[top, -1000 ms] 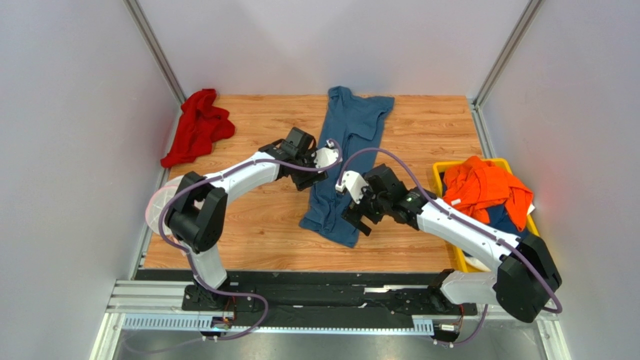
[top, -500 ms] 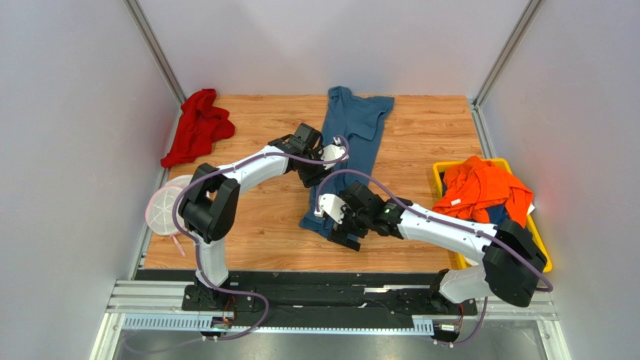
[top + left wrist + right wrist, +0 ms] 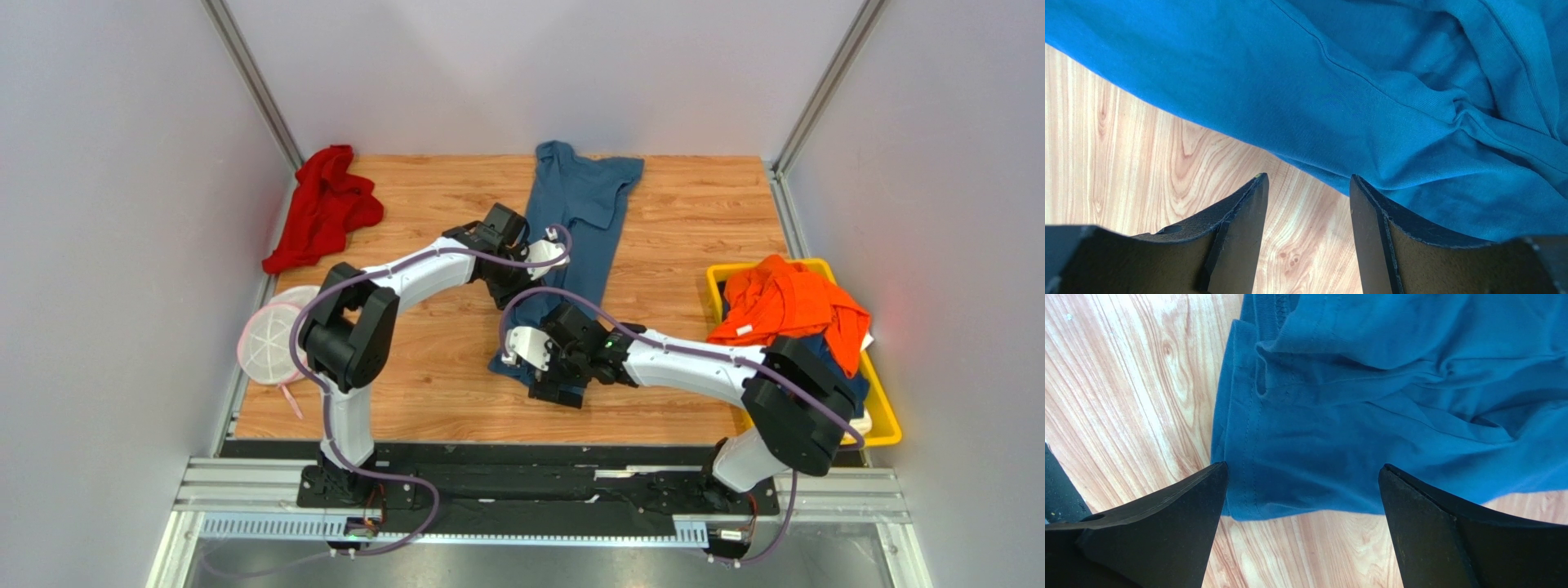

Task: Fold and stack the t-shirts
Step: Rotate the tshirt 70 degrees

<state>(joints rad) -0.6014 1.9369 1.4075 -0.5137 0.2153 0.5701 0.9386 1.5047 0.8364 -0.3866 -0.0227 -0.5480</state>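
A slate-blue t-shirt (image 3: 567, 251) lies folded lengthwise down the middle of the wooden table. My left gripper (image 3: 525, 279) is open at the shirt's left edge, about halfway along it. In the left wrist view the left gripper (image 3: 1307, 180) has bare wood between its jaws, with the cloth edge (image 3: 1389, 79) just past the tips. My right gripper (image 3: 550, 386) is open at the near hem. In the right wrist view the right gripper (image 3: 1303, 468) stands wide apart around the hem corner (image 3: 1339, 435). A red shirt (image 3: 321, 206) lies crumpled at the far left. An orange shirt (image 3: 785, 306) sits on top of the bin.
A yellow bin (image 3: 721, 279) stands at the right edge, with darker blue cloth (image 3: 819, 355) under the orange shirt. A round white-and-pink mesh disc (image 3: 270, 343) lies at the left edge. Grey walls enclose the table on three sides.
My right gripper has moved left and nearer, down to the shirt's near hem corner. My left gripper has shifted slightly right, to the shirt's left edge. Both stay open.
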